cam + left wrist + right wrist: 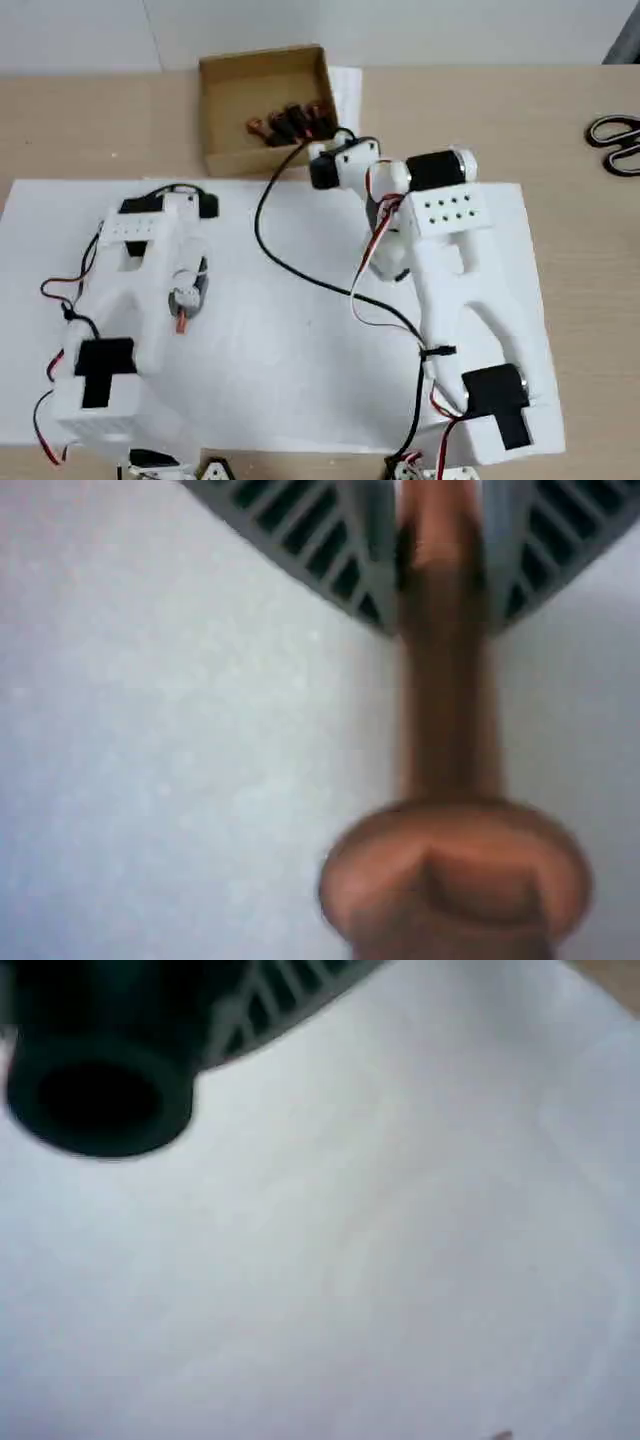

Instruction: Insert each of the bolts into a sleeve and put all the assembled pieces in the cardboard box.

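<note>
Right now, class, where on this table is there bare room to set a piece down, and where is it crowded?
Bare: the white sheet between the two arms, beside the black cable; also the left half of the cardboard box. Crowded: the box's right side, with assembled pieces, and under the right arm.

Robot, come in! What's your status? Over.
Left end effector shut on bolt. Right end effector shut on sleeve. Assembled pieces in cardboard box. Black cable across the paper.

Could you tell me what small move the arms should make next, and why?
Probably line up the bolt with the open bore of the sleeve: the left pincer grips the bolt, the right pincer holds the sleeve, and the two parts are not yet joined.
</note>
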You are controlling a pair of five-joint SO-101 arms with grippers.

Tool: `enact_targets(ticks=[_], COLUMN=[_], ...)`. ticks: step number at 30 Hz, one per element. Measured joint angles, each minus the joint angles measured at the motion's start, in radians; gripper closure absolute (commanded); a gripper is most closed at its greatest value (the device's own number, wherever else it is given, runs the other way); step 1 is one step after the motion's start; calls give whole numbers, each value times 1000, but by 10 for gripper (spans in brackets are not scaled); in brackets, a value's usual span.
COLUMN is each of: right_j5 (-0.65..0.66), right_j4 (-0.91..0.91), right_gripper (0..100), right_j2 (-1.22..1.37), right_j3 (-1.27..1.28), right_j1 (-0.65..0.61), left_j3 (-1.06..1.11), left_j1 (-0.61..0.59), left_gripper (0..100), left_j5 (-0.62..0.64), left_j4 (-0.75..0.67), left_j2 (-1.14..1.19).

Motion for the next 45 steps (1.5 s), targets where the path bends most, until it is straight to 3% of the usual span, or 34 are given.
enact_targets(ticks=[8, 17, 25, 31, 41, 45], right_j5=[-3, -20, -20, -20, -20, -20], right_j4=[-2, -3, -3, -8, -8, -8], right_gripper=[989, 989, 989, 989, 989, 989], right_j2=[0, 0, 0, 0, 0, 0], right_j3=[0, 0, 0, 0, 0, 0], right_j1=[0, 0, 0, 0, 0, 0], left_j3=[-75, -147, -144, -137, -127, -41], left_j1=[-66, -97, -115, -124, -133, -158], left_gripper=[994, 992, 925, 921, 921, 921], left_j5=[-104, -114, -112, -112, -112, -112], left_j4=[12, 103, 135, 153, 150, 43], left_j2=[43, 80, 81, -21, -199, -199])
